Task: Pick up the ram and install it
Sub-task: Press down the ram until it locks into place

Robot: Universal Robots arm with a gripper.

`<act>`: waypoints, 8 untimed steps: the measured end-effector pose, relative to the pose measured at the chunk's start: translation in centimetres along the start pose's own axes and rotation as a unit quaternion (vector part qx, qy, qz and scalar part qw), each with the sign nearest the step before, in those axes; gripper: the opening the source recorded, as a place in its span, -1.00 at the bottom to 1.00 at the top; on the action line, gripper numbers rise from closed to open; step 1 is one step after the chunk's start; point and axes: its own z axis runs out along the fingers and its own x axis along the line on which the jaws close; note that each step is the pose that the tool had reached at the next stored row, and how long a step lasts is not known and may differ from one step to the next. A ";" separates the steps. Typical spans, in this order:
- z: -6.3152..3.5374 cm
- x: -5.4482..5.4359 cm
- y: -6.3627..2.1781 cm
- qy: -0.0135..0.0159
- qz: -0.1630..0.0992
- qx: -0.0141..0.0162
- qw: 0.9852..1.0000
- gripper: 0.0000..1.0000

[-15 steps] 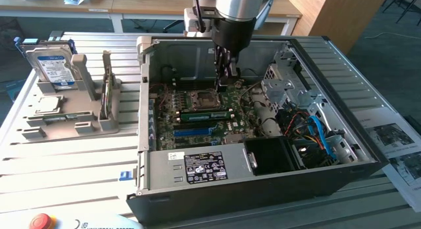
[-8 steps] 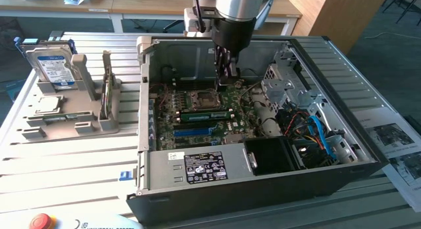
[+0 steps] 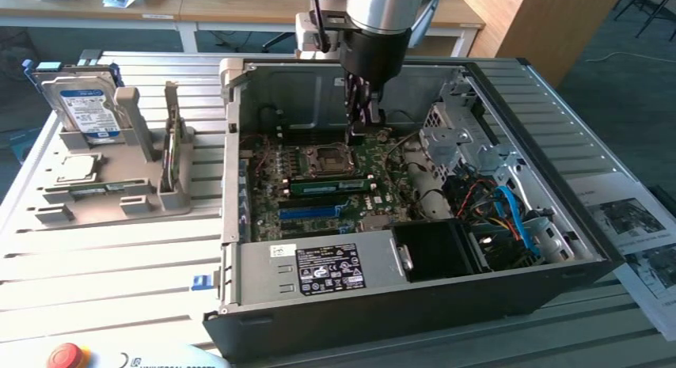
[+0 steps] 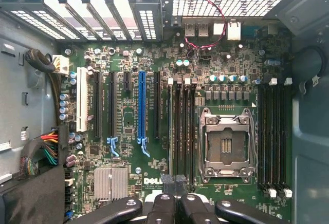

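The ram (image 3: 331,186) is a long green stick standing on its edge in a memory slot of the motherboard (image 3: 317,202), just beside the empty processor socket (image 3: 322,159). My gripper (image 3: 359,133) hangs inside the open computer case (image 3: 507,281), above the board and a little behind the socket. It is shut, with nothing between its fingers. In the wrist view the gripper (image 4: 174,183) has its fingertips pressed together over one end of the black memory slots (image 4: 182,131), next to the processor socket (image 4: 226,142).
At the exterior view's left, a grey fixture (image 3: 63,210) holds a hard drive (image 3: 87,103) upright and a silver processor chip (image 3: 74,168). Inside the case, the power supply (image 3: 328,269) and cable bundles (image 3: 507,218) sit near the front, and a drive cage (image 3: 454,134) stands at the right.
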 end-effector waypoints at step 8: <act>0.00 0.0 0.00 0.000 0.000 0.000 1.000 -0.80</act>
